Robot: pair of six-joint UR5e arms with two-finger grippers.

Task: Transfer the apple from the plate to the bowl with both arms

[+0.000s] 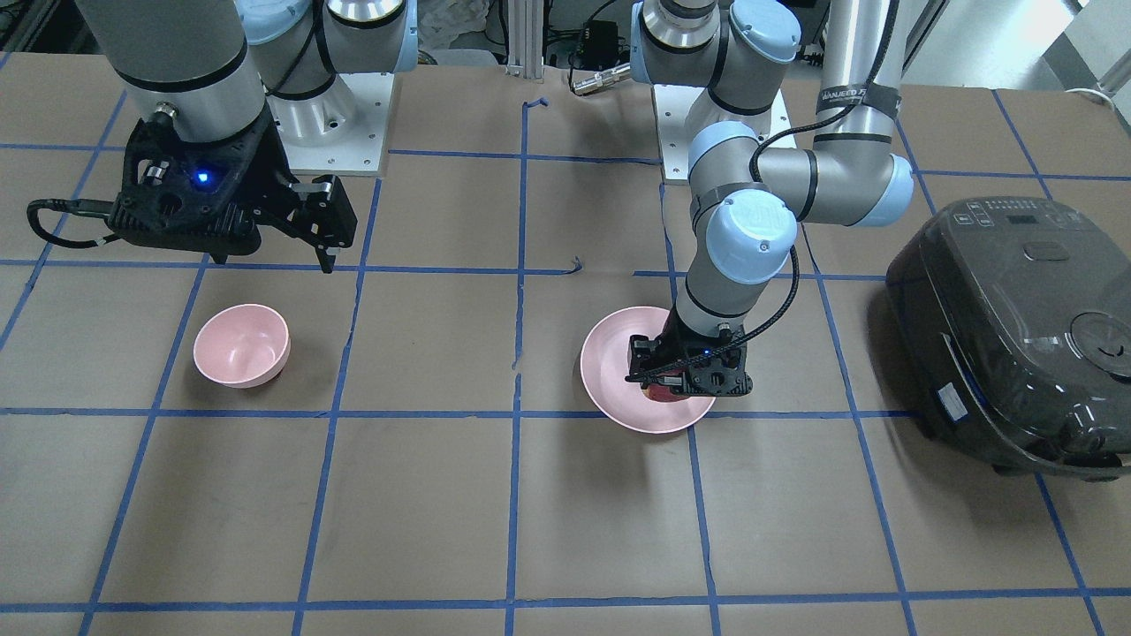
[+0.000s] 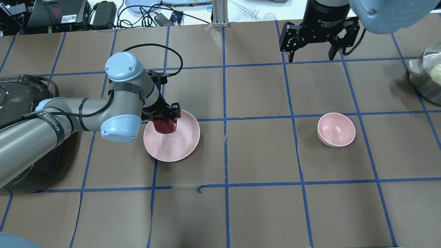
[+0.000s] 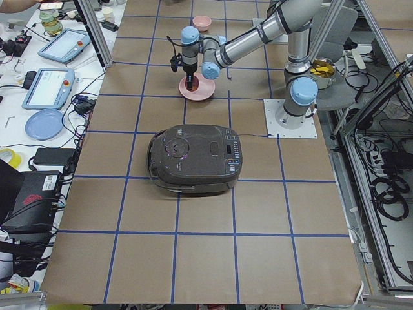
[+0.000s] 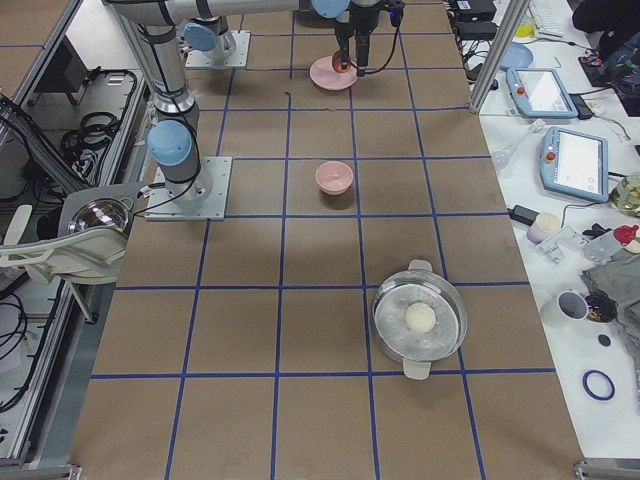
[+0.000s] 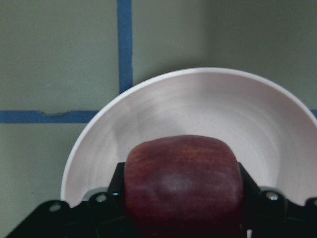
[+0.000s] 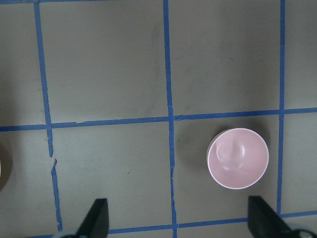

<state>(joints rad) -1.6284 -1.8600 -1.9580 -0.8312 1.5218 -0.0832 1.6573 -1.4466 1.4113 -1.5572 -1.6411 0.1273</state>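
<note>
Gripping the apple from both sides, your left gripper was clenched on the fruit. The left wrist view showed a black finger pressed to each flank of the dark red skin. The apple sat low over the pale pink plate, toward the edge nearest the arm. Whether it had cleared the glaze or rested on it, I could not tell, since its underside was hidden.

I judged the step in hand to be the lift off the plate, at the start of the transfer. To do it well, you needed a straight vertical rise before any sideways travel, so the blocky fruit would not drag the glossy plate or roll against its rim. The grip looked centred, which favoured a steady carry. Even so, the apple's rounded sides asked for a slow start and no wrist twist.

The empty pink bowl stood well apart, across the blue-taped brown paper, on the right arm's side. Your right gripper hung above the table beyond the bowl with its jaws spread wide, holding nothing. It was placed to receive, so a handover between plate and bowl seemed the sensible route.

A black rice cooker sat near the left arm's elbow, and a steel pot lay further off, neither one in the path.
</note>
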